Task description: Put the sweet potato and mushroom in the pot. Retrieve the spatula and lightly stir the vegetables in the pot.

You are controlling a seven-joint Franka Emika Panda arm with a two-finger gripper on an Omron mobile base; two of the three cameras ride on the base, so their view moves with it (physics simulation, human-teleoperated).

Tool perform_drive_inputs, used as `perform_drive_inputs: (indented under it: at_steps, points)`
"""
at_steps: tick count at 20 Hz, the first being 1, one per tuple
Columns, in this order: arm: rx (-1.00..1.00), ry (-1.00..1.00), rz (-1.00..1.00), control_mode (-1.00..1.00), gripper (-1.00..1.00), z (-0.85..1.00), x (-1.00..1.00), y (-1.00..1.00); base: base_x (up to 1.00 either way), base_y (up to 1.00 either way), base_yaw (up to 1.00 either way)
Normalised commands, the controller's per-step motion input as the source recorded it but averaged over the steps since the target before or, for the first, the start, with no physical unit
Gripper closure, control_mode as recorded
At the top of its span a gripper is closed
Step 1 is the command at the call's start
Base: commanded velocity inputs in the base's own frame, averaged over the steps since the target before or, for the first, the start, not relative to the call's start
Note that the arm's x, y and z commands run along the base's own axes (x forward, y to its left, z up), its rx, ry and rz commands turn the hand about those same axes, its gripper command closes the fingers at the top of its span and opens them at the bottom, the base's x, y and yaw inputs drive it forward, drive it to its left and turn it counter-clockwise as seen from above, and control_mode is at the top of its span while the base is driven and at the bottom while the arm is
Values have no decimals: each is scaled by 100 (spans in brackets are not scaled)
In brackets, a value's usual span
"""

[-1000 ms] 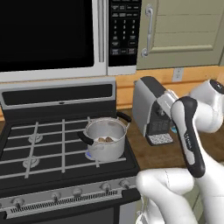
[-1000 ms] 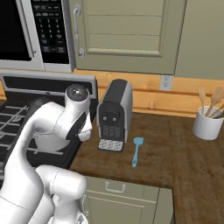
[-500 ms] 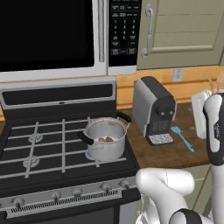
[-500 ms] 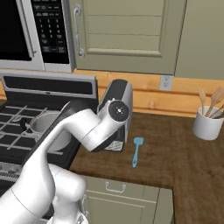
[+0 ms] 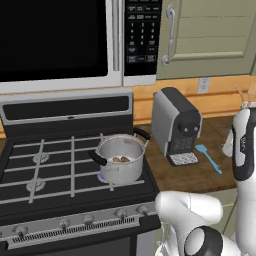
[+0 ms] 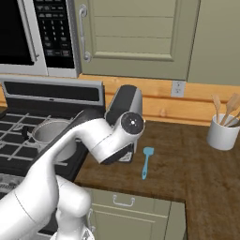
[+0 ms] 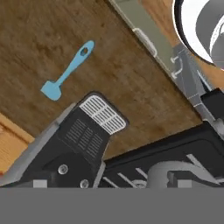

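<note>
Shiny pot on the stove, at about 9 o'clock from the coffee machine. Brown bits of food down inside it. Blue spatula flat on the brown counter, at 3 o'clock from the coffee machine, not touching it. White cup with wooden spoons well apart, by the wall. Can't tell if the gripper is open or closed.
</note>
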Motion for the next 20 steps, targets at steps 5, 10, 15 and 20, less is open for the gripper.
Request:
perform_drive_inputs:
  at_steps: [5,10,15,20]
  points:
    - [38,37,-32,-100,-100,-63,69,-31,0,0,0]
    - [27,6,-17,-100,-100,-91,43,-49,0,0,0]
    - [21,6,-17,-100,-100,-78,32,-51,0,0,0]
    - [7,24,-22,-100,-100,-34,27,-12,0,0,0]
